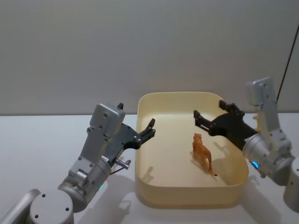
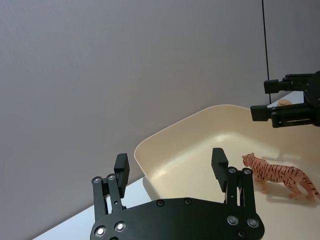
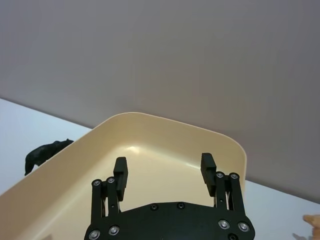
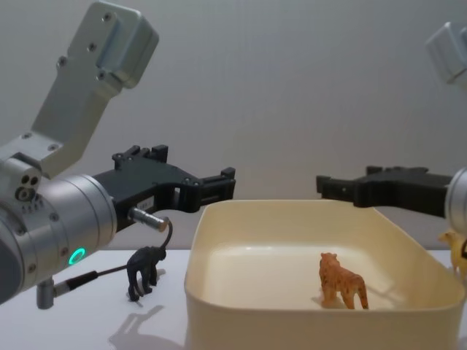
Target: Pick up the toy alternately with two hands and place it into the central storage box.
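The orange striped plastic tiger toy [image 1: 202,152] stands inside the large cream-yellow plastic tub [image 1: 187,198], right of centre. The left black pincer [image 1: 150,129] hangs open at the tub's left rim. The right black pincer [image 1: 196,119] is also open, above the right wall. A small black toy animal [image 4: 144,270] stands on the white tabletop [image 1: 46,140], its kind unclear. A tan toy [image 4: 460,251] is cut off at the edge.

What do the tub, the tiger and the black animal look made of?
Tub: looks like moulded plastic, cream-yellow, smooth with a soft sheen; rounded corners, highlights on the inner wall. Tiger: likely hard plastic or rubber, painted orange with dark stripes, matt. Black animal: probably the same kind of moulded figure, uniformly black; finish too small to tell.
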